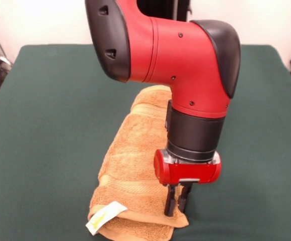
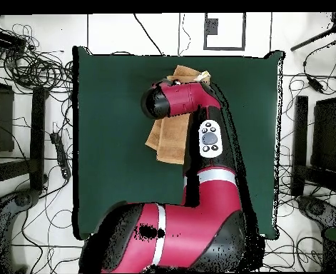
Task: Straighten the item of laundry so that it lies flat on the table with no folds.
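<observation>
With the claw pressed together on the folded towel's near edge, I'd pinch only 1 layer, then drag it low across the bench.

The red and black arm reaches down from the top of the front view, its wrist bent so that the black collar and red gripper housing point straight down. The gripper hangs low, its two dark fingers close together with only a narrow gap between them. From overhead, the arm stretches up from its base, elbow bent, its head turned to the picture's left.
</observation>
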